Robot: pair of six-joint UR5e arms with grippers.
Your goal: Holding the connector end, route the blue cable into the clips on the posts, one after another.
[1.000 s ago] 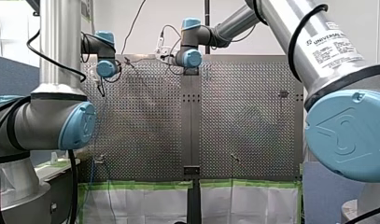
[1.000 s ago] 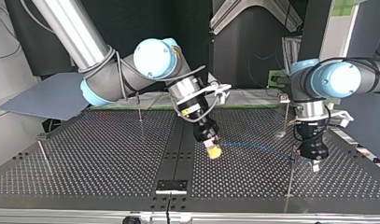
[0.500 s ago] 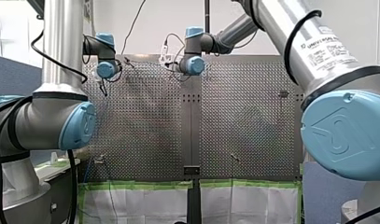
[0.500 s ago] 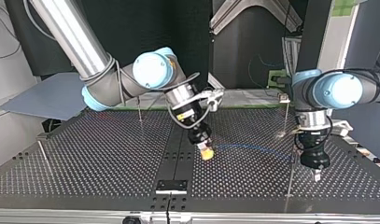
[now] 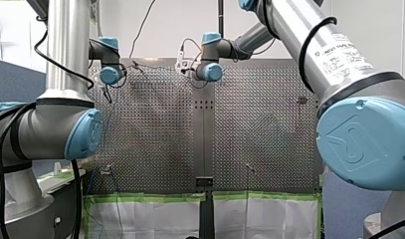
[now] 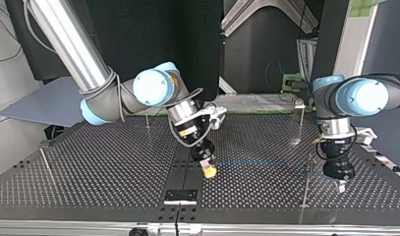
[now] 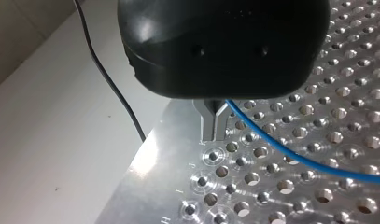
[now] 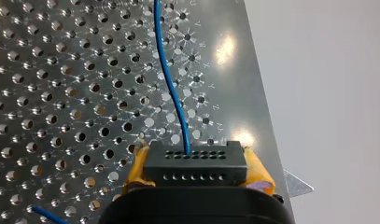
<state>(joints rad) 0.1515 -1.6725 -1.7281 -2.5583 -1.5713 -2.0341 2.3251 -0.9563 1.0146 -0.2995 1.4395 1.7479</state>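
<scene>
My right tool (image 6: 209,169) clamps the connector (image 8: 197,164); a hard pull could snag the blue cable (image 8: 171,88) against my closed left tool (image 7: 213,123).

In right gripper (image 6: 209,171), connector (image 8: 195,163); cable (image 6: 266,163) crosses table (image 6: 89,167), passing just beside left gripper (image 7: 213,128).

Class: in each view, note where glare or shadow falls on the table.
Right wrist view: bright glare patches on the perforated metal table, beside the thin blue cable leaving the black connector block. Left wrist view: sheen along the table's edge strip. Top view: a glint by the far thin post. Front view: dark streaky shadows mid-table.
</scene>
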